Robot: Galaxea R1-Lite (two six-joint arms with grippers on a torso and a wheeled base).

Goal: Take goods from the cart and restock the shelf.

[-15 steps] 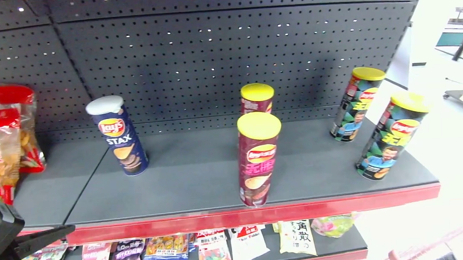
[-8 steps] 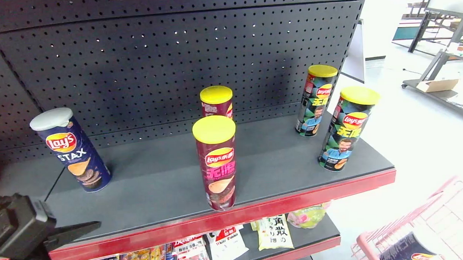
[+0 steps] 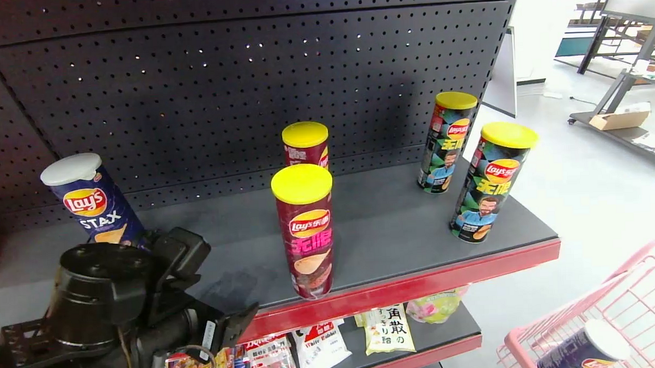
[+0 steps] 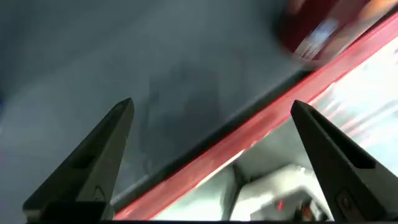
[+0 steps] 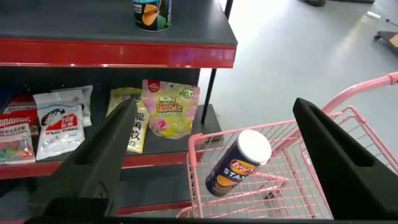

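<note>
A blue chip can with a white lid (image 5: 239, 162) leans inside the pink wire cart (image 5: 354, 124); in the head view the can (image 3: 584, 352) sits in the cart (image 3: 631, 298) at the lower right. My right gripper (image 5: 214, 109) hangs open above the cart, holding nothing. On the grey shelf board (image 3: 405, 225) stand another blue can (image 3: 91, 203), two maroon cans (image 3: 304, 228) (image 3: 305, 144) and two teal-black cans (image 3: 446, 141) (image 3: 493, 181). My left gripper (image 4: 211, 112) is open over the shelf's red front edge (image 4: 261, 124), left of the front maroon can (image 4: 317, 31).
A black pegboard wall (image 3: 247, 83) backs the shelf. Snack bags (image 3: 387, 329) lie on the lower shelf. Bare board lies between the blue can and the maroon cans. Open floor and a metal rack (image 3: 624, 113) are off to the right.
The head camera swung right, bringing more of the cart into view. My left arm moved down and came in over the shelf's front-left part.
</note>
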